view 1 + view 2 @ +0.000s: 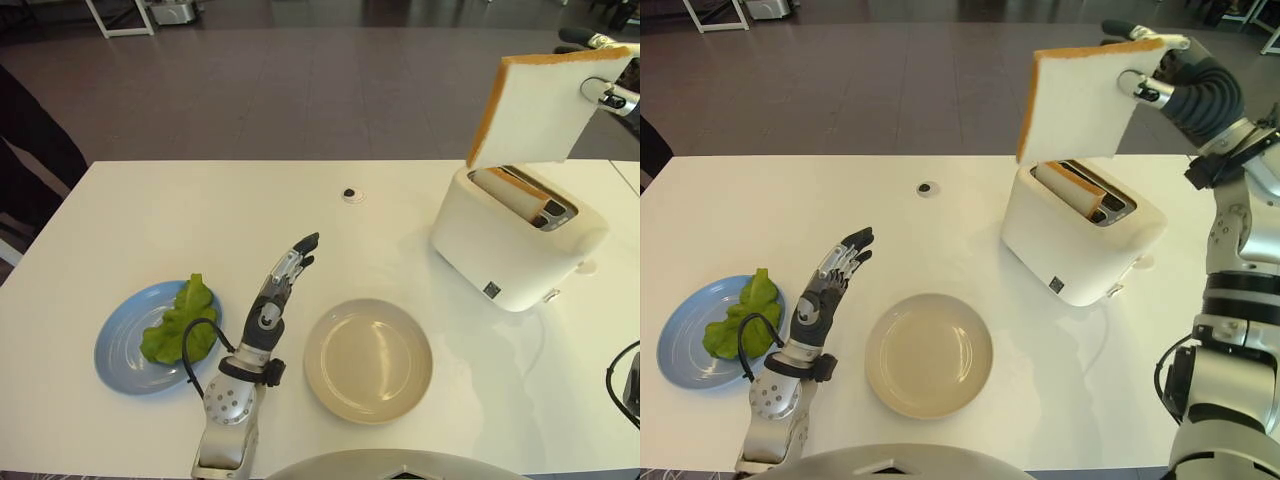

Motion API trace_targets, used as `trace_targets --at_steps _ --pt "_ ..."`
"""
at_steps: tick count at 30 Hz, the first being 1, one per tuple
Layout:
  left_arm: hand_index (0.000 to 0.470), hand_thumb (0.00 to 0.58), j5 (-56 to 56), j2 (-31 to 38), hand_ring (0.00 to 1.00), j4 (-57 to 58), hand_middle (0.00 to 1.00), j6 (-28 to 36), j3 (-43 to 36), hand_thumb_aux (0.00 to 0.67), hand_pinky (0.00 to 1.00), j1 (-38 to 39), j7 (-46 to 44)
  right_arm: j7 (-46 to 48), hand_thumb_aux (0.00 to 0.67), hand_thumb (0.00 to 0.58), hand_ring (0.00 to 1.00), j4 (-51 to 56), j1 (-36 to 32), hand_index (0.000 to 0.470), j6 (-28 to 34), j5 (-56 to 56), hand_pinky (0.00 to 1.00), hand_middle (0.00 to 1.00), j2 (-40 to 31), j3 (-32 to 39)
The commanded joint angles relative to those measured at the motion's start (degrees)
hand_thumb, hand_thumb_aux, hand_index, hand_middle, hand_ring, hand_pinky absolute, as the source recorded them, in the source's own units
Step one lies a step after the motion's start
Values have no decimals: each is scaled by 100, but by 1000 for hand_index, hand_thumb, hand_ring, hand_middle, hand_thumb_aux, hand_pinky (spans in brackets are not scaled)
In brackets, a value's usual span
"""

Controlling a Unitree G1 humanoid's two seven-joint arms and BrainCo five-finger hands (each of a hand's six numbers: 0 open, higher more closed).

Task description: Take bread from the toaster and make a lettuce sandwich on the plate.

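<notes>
My right hand (1180, 75) pinches a slice of white bread (1080, 100), holding it in the air just above the white toaster (1080, 235). A second slice (1072, 185) still stands in the toaster's slot. The beige plate (929, 354) lies bare at the table's front centre. A green lettuce leaf (740, 318) rests on the blue plate (680, 345) at the front left. My left hand (835, 275) hovers between the two plates, fingers stretched out flat and holding nothing.
A small dark knob on a white disc (349, 194) sits at the table's far middle. A black cable (1170, 370) loops near my right arm by the table's right edge. Behind the table is open floor.
</notes>
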Motion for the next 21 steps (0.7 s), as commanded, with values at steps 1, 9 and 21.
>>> trace_targets --at_steps 1,9,21 --pt "0 0 -16 51 0 127 0 -16 49 0 0 -76 -21 229 670 580 0 -2164 1336 470 1626 1038 0 0 -6 559" --pt "0 0 -95 71 0 199 0 -59 161 0 0 -183 -24 346 670 580 0 -2691 1910 470 1767 -523 0 0 257 2420" --pt "0 0 -131 33 0 163 0 -49 166 0 0 -255 -49 -236 0 0 0 -2142 1937 0 -79 -3037 0 0 1011 3435"
